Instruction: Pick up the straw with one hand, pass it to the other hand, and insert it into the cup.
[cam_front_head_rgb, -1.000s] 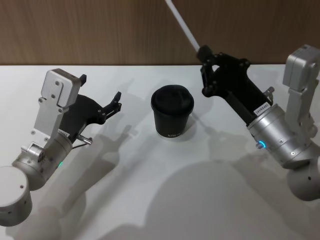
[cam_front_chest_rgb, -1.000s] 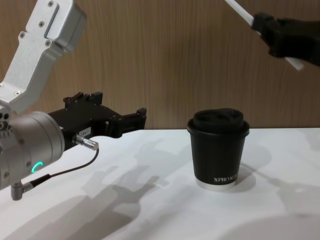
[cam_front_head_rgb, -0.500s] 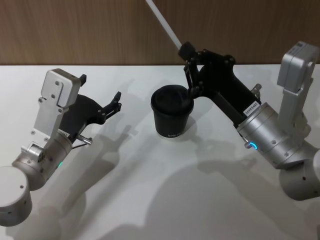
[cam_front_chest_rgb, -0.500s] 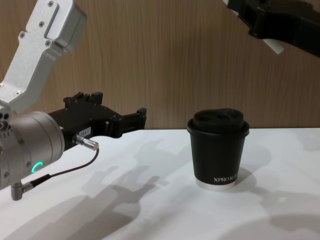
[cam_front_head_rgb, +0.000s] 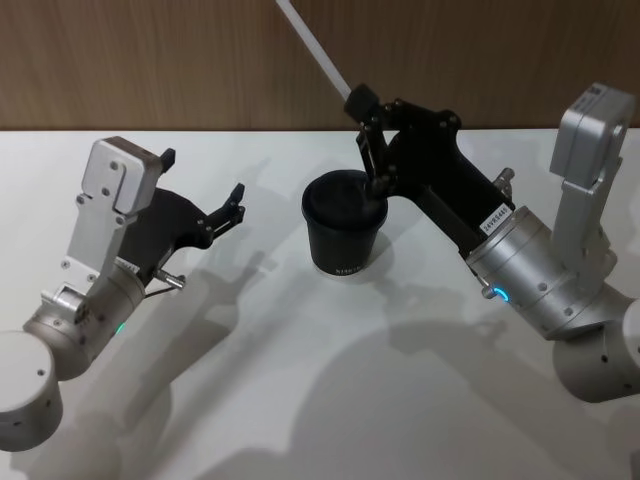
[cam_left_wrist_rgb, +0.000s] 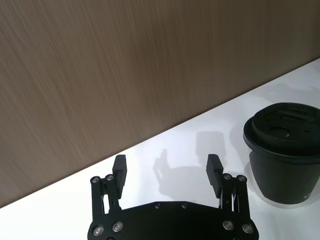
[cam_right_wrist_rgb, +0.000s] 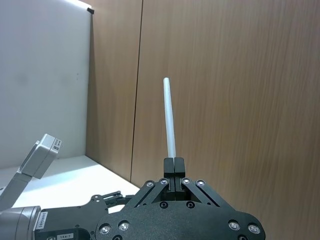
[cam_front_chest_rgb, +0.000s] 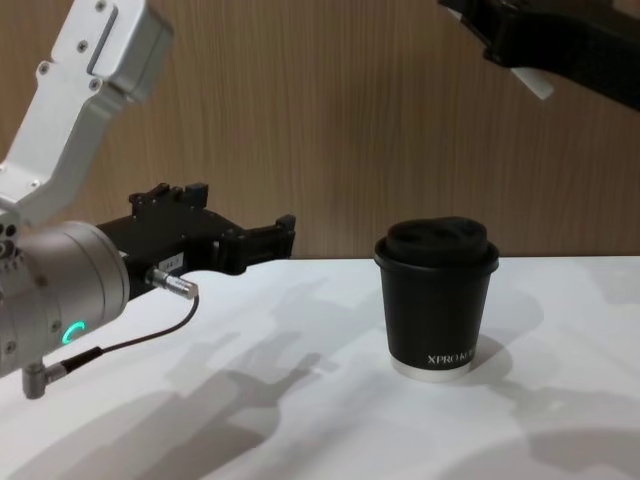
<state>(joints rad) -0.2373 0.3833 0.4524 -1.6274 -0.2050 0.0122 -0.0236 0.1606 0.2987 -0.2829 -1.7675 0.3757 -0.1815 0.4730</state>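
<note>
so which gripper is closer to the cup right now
Right. The right gripper, shut on the straw, hangs above the cup, a little to its right. The left gripper is open and stands well off to the cup's left.

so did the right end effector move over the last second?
Yes. In the head view the right end effector, shut on the straw, has swung leftward, from well right of the cup to overlapping its right rim.
</note>
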